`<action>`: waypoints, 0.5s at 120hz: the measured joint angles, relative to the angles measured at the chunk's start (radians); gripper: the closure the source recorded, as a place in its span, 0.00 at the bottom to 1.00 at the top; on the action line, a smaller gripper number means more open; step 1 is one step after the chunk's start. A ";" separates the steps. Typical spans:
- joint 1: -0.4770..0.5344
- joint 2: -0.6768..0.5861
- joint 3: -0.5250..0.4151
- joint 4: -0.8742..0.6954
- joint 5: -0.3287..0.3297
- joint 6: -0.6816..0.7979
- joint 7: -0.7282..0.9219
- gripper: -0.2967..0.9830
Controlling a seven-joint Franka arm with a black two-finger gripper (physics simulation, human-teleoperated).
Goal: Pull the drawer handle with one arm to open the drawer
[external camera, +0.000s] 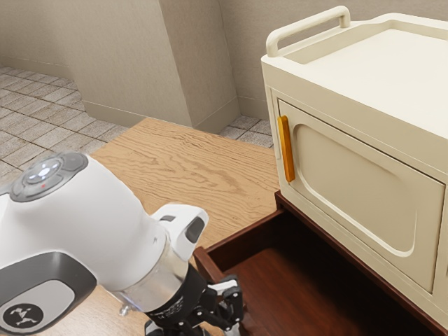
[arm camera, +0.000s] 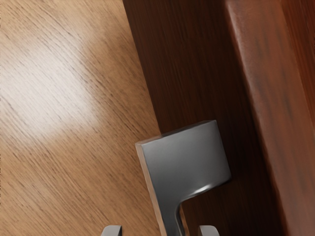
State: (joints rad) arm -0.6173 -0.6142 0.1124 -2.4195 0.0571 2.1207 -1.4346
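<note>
Fingers [arm camera: 112, 230] of the black gripper [external camera: 203, 311] stand apart astride the smooth grey metal handle [arm camera: 184, 162], whose square-ended bar runs lengthwise parallel to the open, reddish-brown wooden drawer's [external camera: 245, 241] front, above grained tan tabletop [external camera: 189, 161], with the cream, round-edged cabinet [external camera: 350, 140] beyond.
</note>
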 joint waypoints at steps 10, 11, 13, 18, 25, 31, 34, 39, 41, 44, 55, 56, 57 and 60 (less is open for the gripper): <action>-0.001 -0.016 0.000 -0.014 0.002 0.003 -0.002 0.68; -0.001 -0.019 0.000 -0.016 0.002 0.003 -0.002 0.68; -0.001 -0.025 0.000 -0.021 0.002 0.004 -0.002 0.68; -0.001 -0.040 0.000 -0.030 0.005 0.005 -0.003 0.68; -0.002 -0.053 0.000 -0.036 0.010 0.006 -0.003 0.68; -0.001 -0.058 0.000 -0.040 0.013 0.007 -0.004 0.68; -0.001 -0.060 0.000 -0.042 0.014 0.007 -0.004 0.68; -0.001 -0.062 -0.001 -0.045 0.015 0.008 -0.005 0.68; -0.001 -0.064 -0.001 -0.047 0.016 0.008 -0.005 0.68; 0.000 -0.067 -0.001 -0.050 0.016 0.008 -0.006 0.68; 0.000 -0.079 -0.002 -0.063 0.017 0.008 -0.008 0.68; 0.000 -0.079 -0.002 -0.064 0.017 0.008 -0.008 0.68; 0.000 -0.080 -0.002 -0.064 0.017 0.008 -0.009 0.68; 0.000 -0.081 -0.004 -0.065 0.017 0.008 -0.009 0.68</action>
State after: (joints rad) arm -0.6172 -0.6956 0.1081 -2.4847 0.0742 2.1292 -1.4439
